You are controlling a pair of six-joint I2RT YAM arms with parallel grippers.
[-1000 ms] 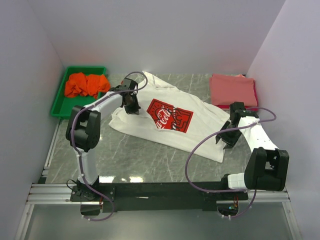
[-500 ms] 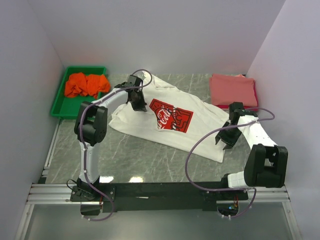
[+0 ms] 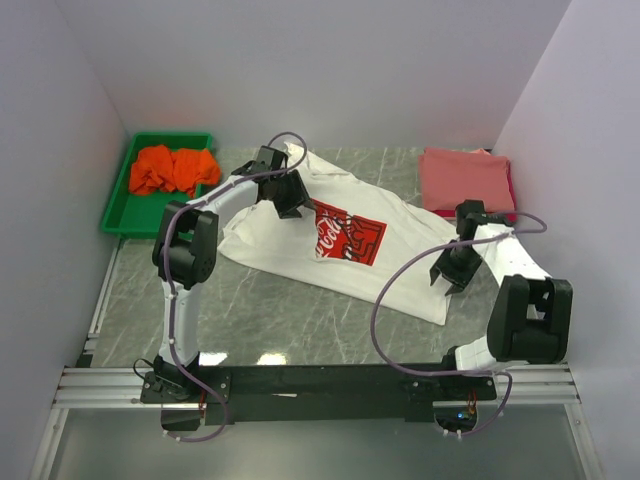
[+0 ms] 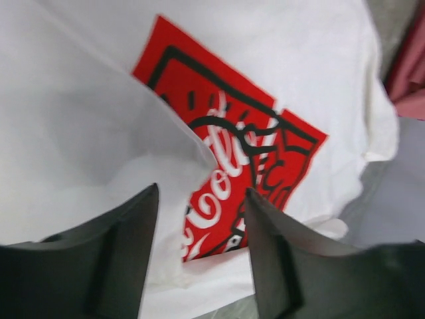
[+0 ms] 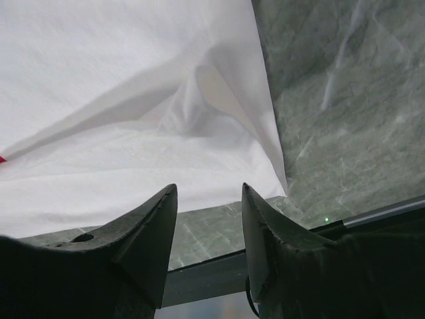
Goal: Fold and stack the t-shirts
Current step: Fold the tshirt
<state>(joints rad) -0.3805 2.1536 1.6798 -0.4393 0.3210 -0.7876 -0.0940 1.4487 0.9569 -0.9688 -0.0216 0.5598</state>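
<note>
i am seeing only part of the white t-shirt from each wrist: my left camera is cutting it off on the left, and a raised fold of white cloth is covering the near left corner of its red print. from above, my left claw is itself hiding the upper left corner of that print. i am holding the left claw with its 2 fingers apart and gripping nothing; the tip of the fold is lying just ahead of the gap, and i cannot tell whether the fingers are touching cloth. my right claw is hanging over the shirt's near right corner, its 2 fingers also apart and empty, with the white hem lying just beyond them and bare table showing to the right. the white shirt is lying spread and rumpled across the middle of the table, between my 2 arms. the orange t-shirt is sitting bunched in the green tray at the far left, well apart from both claws. the salmon-pink t-shirt is lying folded at the far right, hiding all but a sliver of the red t-shirt under it.
</note>
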